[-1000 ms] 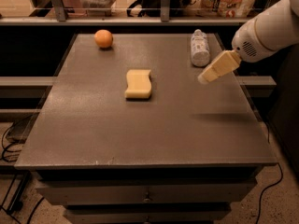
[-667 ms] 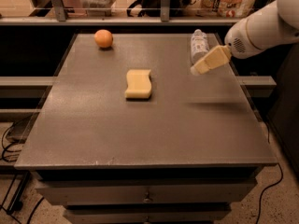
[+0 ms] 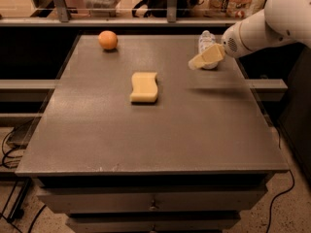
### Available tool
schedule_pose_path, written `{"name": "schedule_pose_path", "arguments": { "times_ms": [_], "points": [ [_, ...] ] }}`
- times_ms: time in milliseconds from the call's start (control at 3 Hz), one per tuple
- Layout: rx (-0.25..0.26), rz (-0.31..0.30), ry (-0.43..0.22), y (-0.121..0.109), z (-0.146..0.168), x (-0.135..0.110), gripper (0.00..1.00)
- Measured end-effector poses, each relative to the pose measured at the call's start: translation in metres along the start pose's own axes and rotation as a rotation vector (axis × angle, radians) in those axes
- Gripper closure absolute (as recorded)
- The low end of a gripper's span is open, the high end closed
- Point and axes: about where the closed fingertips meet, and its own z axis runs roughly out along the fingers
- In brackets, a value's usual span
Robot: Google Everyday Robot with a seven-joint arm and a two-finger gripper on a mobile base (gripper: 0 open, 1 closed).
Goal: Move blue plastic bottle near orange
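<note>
The blue plastic bottle (image 3: 207, 43) lies on its side at the far right of the dark table (image 3: 146, 135), partly hidden behind my gripper. It is clear and whitish with a pale label. The orange (image 3: 108, 40) sits at the far left of the table, well apart from the bottle. My gripper (image 3: 199, 61) reaches in from the right on a white arm (image 3: 272, 21); its pale fingers hang just in front of the bottle's near end.
A wavy-edged yellow sponge (image 3: 144, 87) lies near the table's middle, between orange and bottle. A rail and glass partition (image 3: 146, 18) run behind the far edge. Drawers (image 3: 150, 203) sit under the front edge. Cables lie on the floor at left.
My gripper has moved left and toward the far edge, from the right of the bottle to just in front of it. Bottle, orange and sponge have not moved.
</note>
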Motion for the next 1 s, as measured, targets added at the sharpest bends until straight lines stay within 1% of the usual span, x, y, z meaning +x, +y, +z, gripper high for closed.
{"name": "schedule_pose_path", "arguments": {
  "times_ms": [333, 667, 1000],
  "points": [
    [0.010, 0.055, 0.001, -0.020, 0.028, -0.001, 0.00],
    [0.017, 0.087, 0.003, -0.033, 0.043, -0.001, 0.00],
    [0.008, 0.140, 0.019, -0.047, 0.073, 0.001, 0.00]
  ]
}}
